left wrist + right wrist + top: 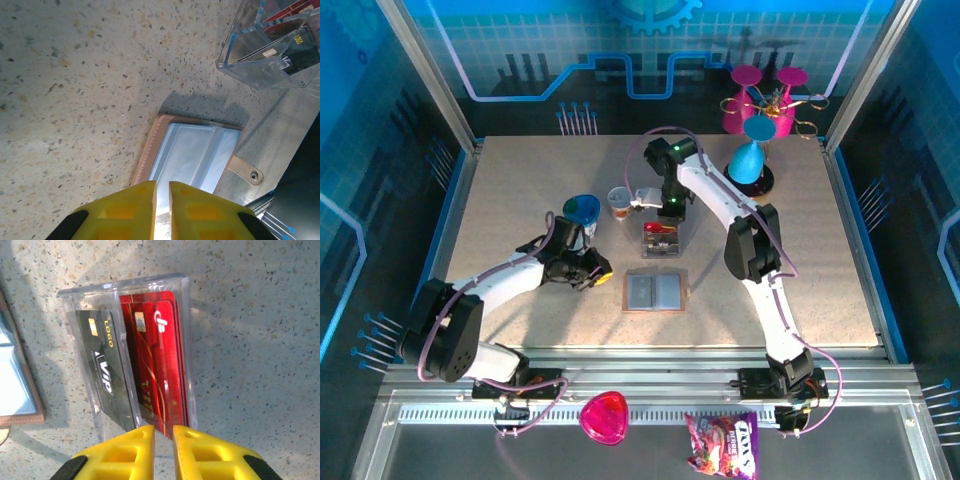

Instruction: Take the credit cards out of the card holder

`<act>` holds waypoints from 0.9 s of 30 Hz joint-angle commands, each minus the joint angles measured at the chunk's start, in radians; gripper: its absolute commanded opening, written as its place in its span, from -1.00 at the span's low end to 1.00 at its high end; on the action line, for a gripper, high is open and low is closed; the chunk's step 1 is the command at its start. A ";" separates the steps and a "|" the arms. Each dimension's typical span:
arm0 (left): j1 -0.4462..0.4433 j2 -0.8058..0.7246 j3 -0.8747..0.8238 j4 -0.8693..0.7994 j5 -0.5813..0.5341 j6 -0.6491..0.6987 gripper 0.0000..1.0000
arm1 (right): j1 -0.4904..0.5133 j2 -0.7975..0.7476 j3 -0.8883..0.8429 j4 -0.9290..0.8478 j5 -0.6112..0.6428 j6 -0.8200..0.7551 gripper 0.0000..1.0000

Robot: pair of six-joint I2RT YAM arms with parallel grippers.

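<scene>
Cards (155, 365), dark and red, stand in a clear box (125, 287) at the centre of the right wrist view; the right gripper (163, 432) sits at the bottom edge, fingers a slit apart, empty; the holder (656, 292) lies open mid-frame in the top view, just below the box; the left gripper (161, 192) is just short of its left edge, fingers nearly together; they do not pinch it.
</scene>
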 commanded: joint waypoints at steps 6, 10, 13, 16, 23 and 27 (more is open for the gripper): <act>0.007 0.064 0.007 0.046 0.064 0.030 -0.72 | 0.019 -0.229 -0.225 0.219 -0.062 0.238 -0.65; -0.003 0.079 0.017 0.051 0.070 0.033 -0.72 | 0.025 -0.334 -0.396 0.338 -0.084 0.375 -0.64; -0.015 0.093 0.022 0.055 0.074 0.033 -0.72 | 0.026 -0.425 -0.531 0.434 -0.096 0.493 -0.64; -0.035 0.110 0.028 0.062 0.077 0.030 -0.73 | 0.026 -0.505 -0.655 0.520 -0.108 0.611 -0.65; -0.088 0.155 0.050 0.084 0.072 0.013 -0.73 | 0.029 -0.639 -0.860 0.648 -0.159 0.889 -0.67; -0.119 0.183 0.063 0.094 0.071 0.005 -0.74 | 0.030 -0.703 -0.965 0.729 -0.230 1.055 -0.71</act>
